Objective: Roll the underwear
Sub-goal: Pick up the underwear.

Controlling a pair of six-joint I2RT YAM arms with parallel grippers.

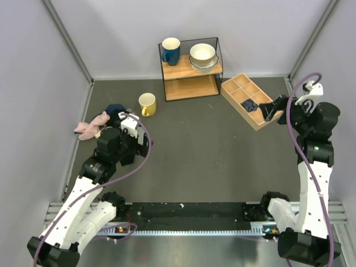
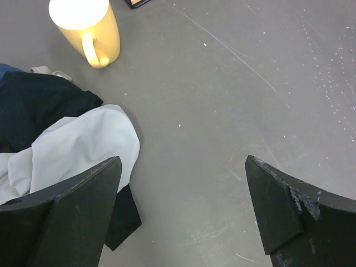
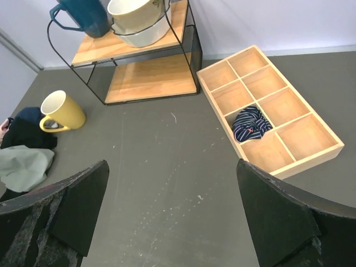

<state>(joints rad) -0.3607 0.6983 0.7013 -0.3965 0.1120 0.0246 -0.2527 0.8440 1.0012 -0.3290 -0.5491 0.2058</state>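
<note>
The underwear (image 2: 83,142) is a light grey cloth, crumpled on a dark garment (image 2: 39,105) at the left of the left wrist view. It also shows at the left edge of the right wrist view (image 3: 22,164). My left gripper (image 2: 182,183) is open and empty, its left finger (image 2: 83,206) over the cloth's edge, its right finger above bare table. In the top view the left gripper (image 1: 124,118) hides most of the cloth. My right gripper (image 3: 172,183) is open and empty, high over the wooden tray's near edge (image 1: 269,110).
A yellow mug (image 1: 147,104) stands just beyond the clothes pile. A pink cloth (image 1: 88,128) lies at the pile's left. A wire shelf (image 1: 190,69) holds a blue mug and bowls. The wooden tray (image 1: 236,84) holds a dark blue striped bundle (image 3: 250,123).
</note>
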